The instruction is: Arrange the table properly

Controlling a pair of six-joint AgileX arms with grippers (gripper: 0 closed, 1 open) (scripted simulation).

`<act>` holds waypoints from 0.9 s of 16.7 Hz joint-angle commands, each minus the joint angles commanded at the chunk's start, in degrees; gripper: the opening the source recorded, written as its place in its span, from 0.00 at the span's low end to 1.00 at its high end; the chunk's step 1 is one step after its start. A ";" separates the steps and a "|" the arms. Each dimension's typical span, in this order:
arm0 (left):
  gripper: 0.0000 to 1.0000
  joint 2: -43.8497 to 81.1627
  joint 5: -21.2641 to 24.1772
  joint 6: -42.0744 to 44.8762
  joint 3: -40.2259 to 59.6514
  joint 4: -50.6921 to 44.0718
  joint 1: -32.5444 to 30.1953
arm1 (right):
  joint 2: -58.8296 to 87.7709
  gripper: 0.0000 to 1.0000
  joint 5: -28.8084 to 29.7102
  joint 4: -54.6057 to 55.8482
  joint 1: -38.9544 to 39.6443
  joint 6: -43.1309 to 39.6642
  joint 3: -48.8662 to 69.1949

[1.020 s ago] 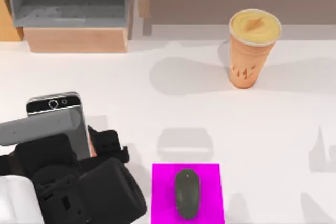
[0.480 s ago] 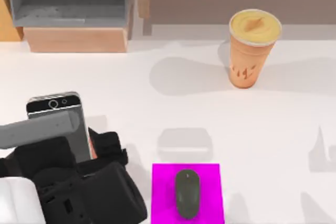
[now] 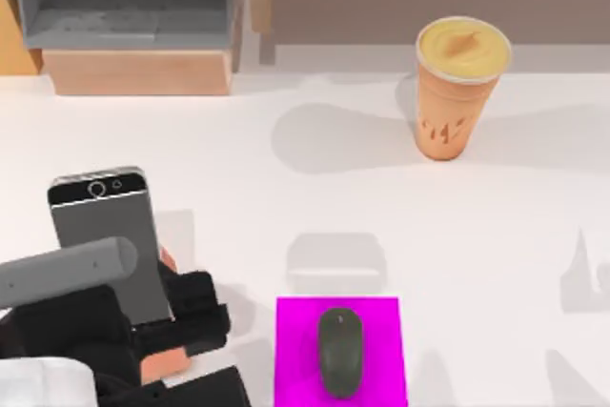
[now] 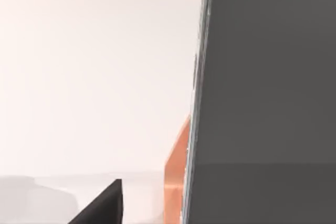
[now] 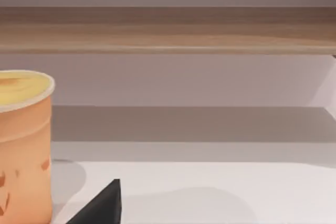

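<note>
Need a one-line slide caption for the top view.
Left pincer at a smartphone on the white table; mouse on magenta pad, orange cup by the shelf unit.

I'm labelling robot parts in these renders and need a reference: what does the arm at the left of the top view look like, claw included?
The left arm has a smooth grey cylindrical link over bulky matte black housings and a white segment at the top view's lower left corner. Its claw, the left claw, has blocky black fingers with orange-tan inner pads. No cables or markings show.

Phone (image 3: 107,240), cup (image 3: 456,88), mouse (image 3: 339,352), pad (image 3: 297,323), shelf (image 3: 133,21).
</note>
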 joint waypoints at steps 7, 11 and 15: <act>1.00 -0.58 0.36 -0.50 -0.04 -0.73 -0.10 | 0.00 1.00 0.00 0.00 0.00 0.00 0.00; 1.00 -8.77 5.43 7.73 -0.40 2.84 3.91 | 0.00 1.00 0.00 0.00 0.00 0.00 0.00; 1.00 -23.88 14.80 23.17 -2.78 10.22 13.37 | 0.00 1.00 0.00 0.00 0.00 0.00 0.00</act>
